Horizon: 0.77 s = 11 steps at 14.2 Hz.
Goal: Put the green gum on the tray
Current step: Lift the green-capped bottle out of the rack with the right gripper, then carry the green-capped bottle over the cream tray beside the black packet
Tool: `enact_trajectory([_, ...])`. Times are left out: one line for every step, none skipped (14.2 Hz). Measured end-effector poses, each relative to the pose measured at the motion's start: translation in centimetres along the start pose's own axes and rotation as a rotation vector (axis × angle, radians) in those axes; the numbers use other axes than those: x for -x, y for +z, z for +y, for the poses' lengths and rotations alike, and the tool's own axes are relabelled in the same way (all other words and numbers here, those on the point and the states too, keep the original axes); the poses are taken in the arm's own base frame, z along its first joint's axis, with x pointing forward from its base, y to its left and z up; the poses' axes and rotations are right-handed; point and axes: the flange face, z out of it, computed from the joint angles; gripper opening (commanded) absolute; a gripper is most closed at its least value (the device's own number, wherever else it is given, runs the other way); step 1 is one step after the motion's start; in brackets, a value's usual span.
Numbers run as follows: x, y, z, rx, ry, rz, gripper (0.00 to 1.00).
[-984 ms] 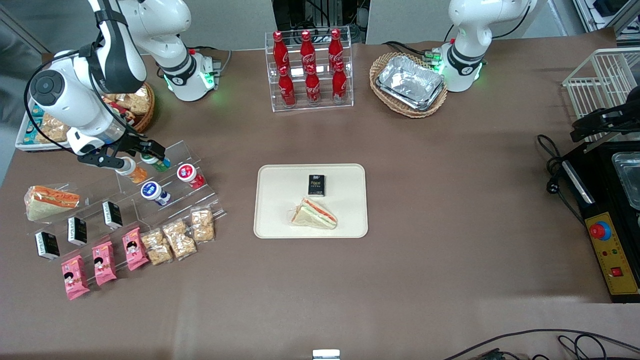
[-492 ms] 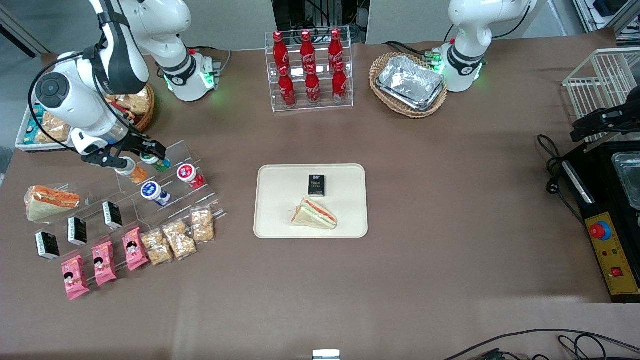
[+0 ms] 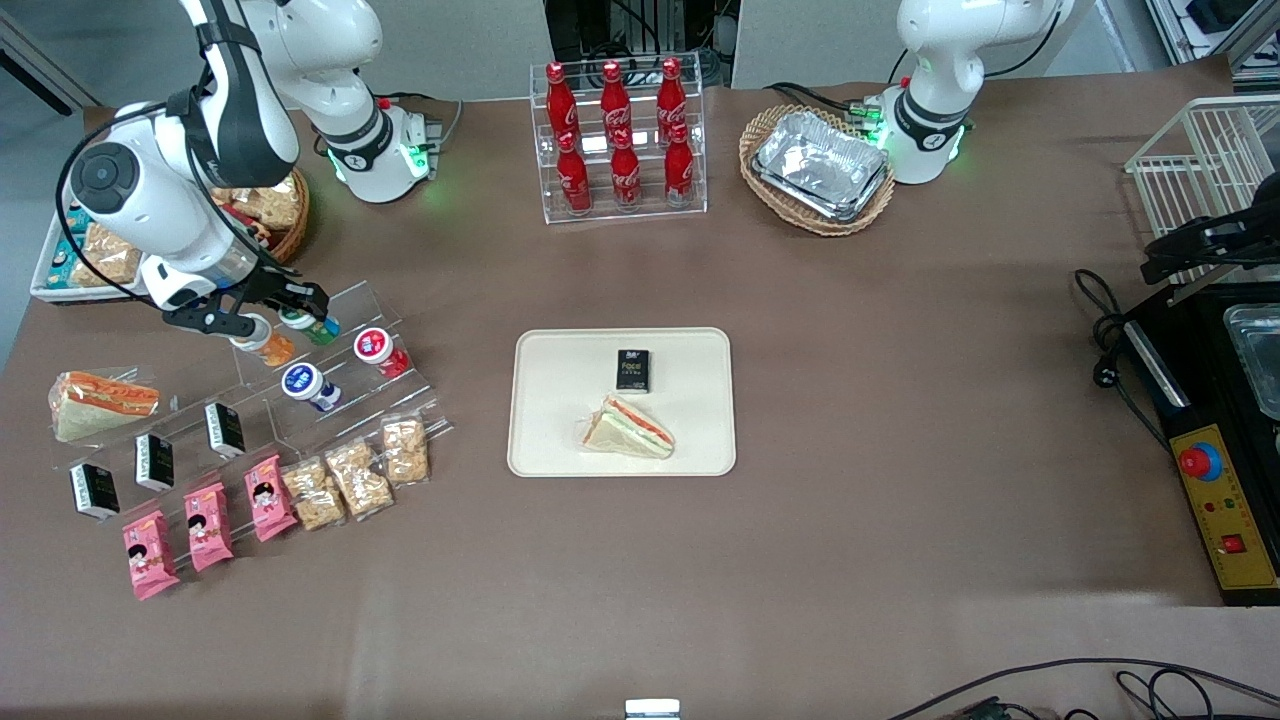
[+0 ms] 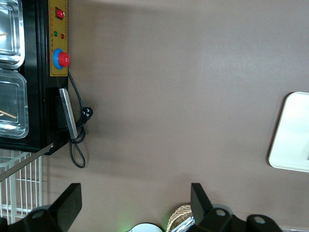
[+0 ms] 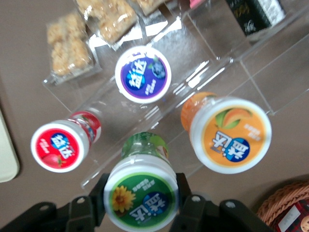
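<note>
Your tool [image 3: 290, 318], at the upper left of the front view, is closed around the green gum [image 5: 141, 194]: in the right wrist view one finger [image 5: 102, 192] presses on each side of the white lid. The green gum is at the top step of the clear acrylic rack [image 3: 345, 375], and it is not yet lifted free of the step.

The first risk is the orange bottle [image 5: 229, 134]. It stands just beside the green gum, so if you pull away at a slant, the finger or the bottle can knock it over or drag it. The red bottle [image 5: 62, 143] and the blue bottle [image 5: 143, 74] are on lower steps, a little more apart, but a low path toward the tray [image 3: 545, 445] passes over them.

The grip is on a round, smooth lid, so it may slip or turn if you move fast.

On the tray, the sandwich [image 3: 628, 428] and the black box [image 3: 633, 370] already take the middle; choose a bare part of it, or the bottle lands tilted on them.
</note>
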Motion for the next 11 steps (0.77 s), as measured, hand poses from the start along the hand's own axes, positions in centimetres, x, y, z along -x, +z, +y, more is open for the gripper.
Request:
enact_trajectory([-0.2, -1.0, -0.1, -0.002, -0.006, 0.012, 0.0])
enact_trajectory([-0.4, -2.6, -0.2, -0.001, -0.013, 0.015, 0.0])
enact_trajectory([-0.6, -4.8, -0.3, 0.0, -0.021, 0.01, 0.0])
enact_trajectory([-0.8, -7.7, -0.5, 0.002, -0.032, 0.003, 0.0])
enact_trajectory([-0.8, -11.0, -1.1, 0.004, -0.05, 0.001, 0.0])
enact_trajectory([-0.6, -14.5, -2.1, 0.003, -0.072, 0.008, 0.0])
enact_trajectory([-0.3, -17.7, -3.3, 0.0, -0.097, 0.022, 0.0])
enact_trajectory([0.1, -20.5, -4.8, -0.003, -0.12, 0.039, 0.0])
enact_trajectory([0.5, -22.5, -6.7, -0.005, -0.13, 0.057, 0.0])
enact_trajectory([0.9, -23.6, -8.9, -0.006, -0.127, 0.068, 0.0])
enact_trajectory([1.3, -23.8, -11.4, -0.007, -0.111, 0.067, 0.0])
